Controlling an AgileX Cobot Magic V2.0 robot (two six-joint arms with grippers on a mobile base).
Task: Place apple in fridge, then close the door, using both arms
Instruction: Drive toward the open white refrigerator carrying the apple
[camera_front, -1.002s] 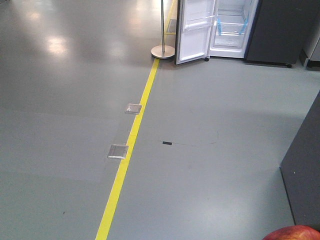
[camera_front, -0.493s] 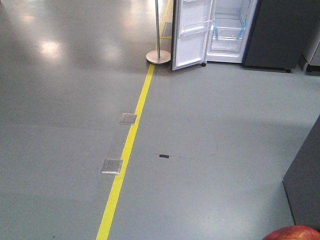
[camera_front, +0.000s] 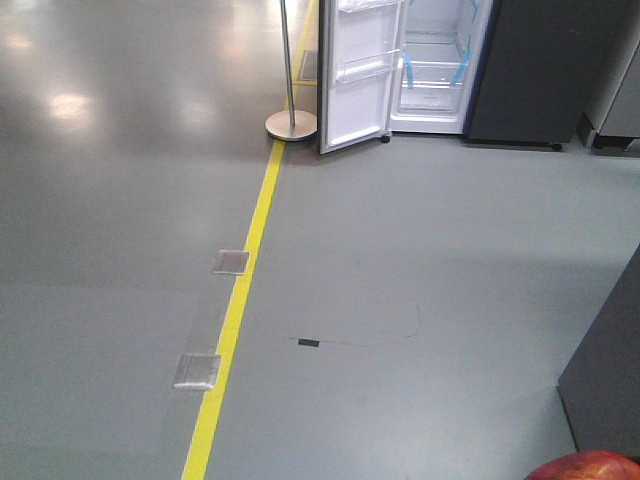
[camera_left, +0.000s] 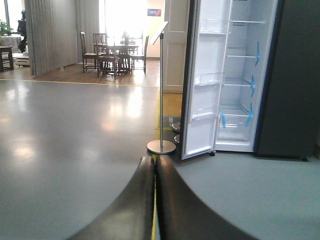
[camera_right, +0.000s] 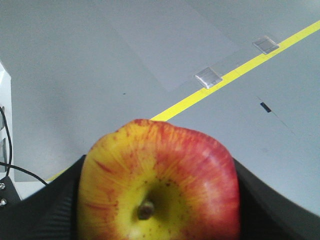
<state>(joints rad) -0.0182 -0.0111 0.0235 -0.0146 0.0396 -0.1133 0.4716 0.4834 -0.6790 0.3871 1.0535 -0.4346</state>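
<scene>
As held now, small round red apple with yellow patches (camera_right: 160, 185): clamped between the matte black fingers (camera_right: 50, 215) of the right gripper (camera_right: 160, 200), stem dimple turned toward the wrist camera; glimpsed only as a red rim at the bottom right corner of the front view.
Right fingers: closed on the apple, pressing both flanks.
Left gripper (camera_left: 154, 165): slim black fingers (camera_left: 135, 205) pressed together along their length, aimed toward the fridge.
Tall dark grey-blue fridge (camera_front: 430, 110): far across the grey floor (camera_front: 420, 250), well apart from the apple; white inside exposed, fitted with glass shelves marked by blue tape strips.
Tall fridge door (camera_front: 355, 90): standing wide open on the left, white inner face outward, carrying clear plastic bins (camera_left: 210, 78).
Bins and shelves: showing only white wall through the clear plastic and glass.
Silver pole on a round base (camera_front: 291, 125): just beside the open door's edge, at the far end of the yellow floor line (camera_front: 240, 300).
Square metal floor plates (camera_front: 231, 262): two, touching the line's left side.
</scene>
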